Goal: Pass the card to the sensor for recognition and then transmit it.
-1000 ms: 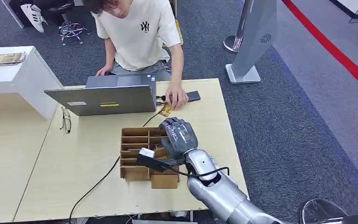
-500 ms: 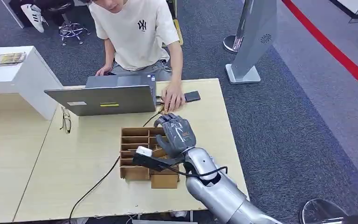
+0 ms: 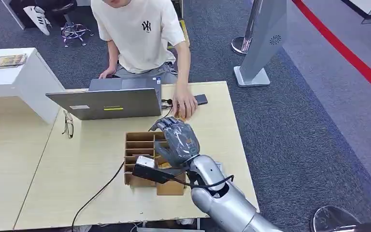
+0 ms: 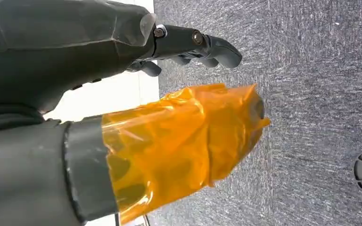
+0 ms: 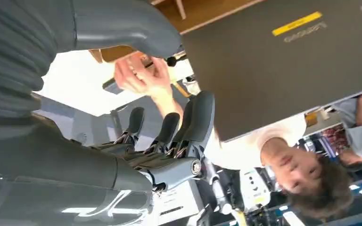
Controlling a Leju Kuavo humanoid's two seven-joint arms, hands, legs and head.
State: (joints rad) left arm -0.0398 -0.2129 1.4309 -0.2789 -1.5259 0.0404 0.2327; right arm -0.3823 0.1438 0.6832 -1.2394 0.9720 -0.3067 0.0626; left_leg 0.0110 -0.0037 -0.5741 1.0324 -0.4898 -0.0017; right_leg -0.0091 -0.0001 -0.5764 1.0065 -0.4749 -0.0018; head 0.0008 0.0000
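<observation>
While the right hand (image 3: 178,141) hovers empty, fingers apart, over the divided box (image 3: 140,147), a laptop (image 3: 107,103) stands beyond

Open grey laptop (image 3: 105,102) before a seated person (image 3: 137,34); glasses (image 3: 68,124) beside it on the table (image 3: 53,169).

Sensor (image 3: 201,99): black, flat, oblong device; being kept lying flat at the far edge of the tabletop (image 3: 92,159), towards its right corner, one end being covered by a person's hand (image 3: 183,103).
</observation>
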